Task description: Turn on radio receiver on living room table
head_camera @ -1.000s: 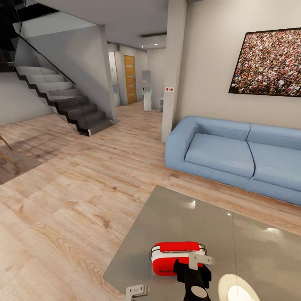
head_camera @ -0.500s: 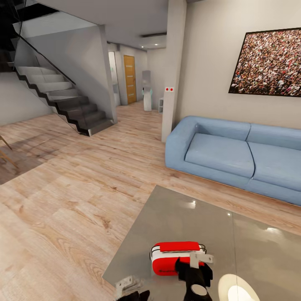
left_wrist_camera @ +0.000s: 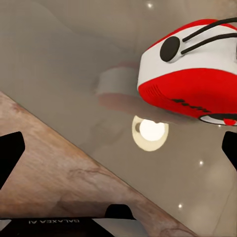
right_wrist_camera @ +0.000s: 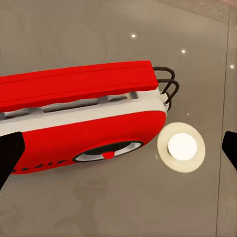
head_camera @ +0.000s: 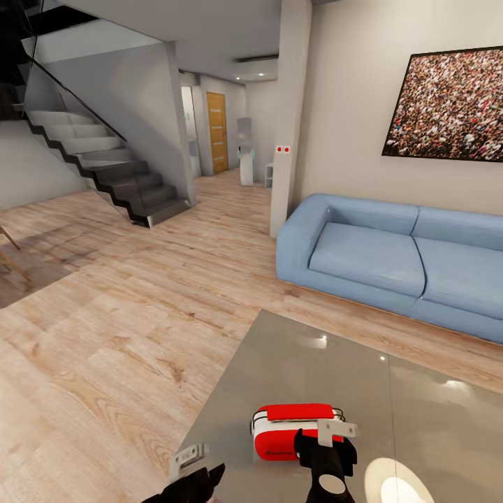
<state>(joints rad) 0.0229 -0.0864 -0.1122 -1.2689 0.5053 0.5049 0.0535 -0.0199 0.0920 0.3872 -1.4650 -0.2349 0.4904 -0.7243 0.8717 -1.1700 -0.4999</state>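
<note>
I am hovering my right gripper (head_camera: 327,447), jaws spread open, right over the small red rounded radio receiver (head_camera: 297,430) lying lengthwise along the glossy grey-beige table's (head_camera: 335,377) near edge, while my open left gripper (head_camera: 190,467) is sitting farther off its left corner.

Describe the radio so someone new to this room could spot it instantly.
Find the long light-blue sofa under the framed crowd picture; in front of it is a low table with a glossy grey top. Near the table's near edge sits the radio, small, bright red with white side trim, a red top handle and a round dial.
</note>
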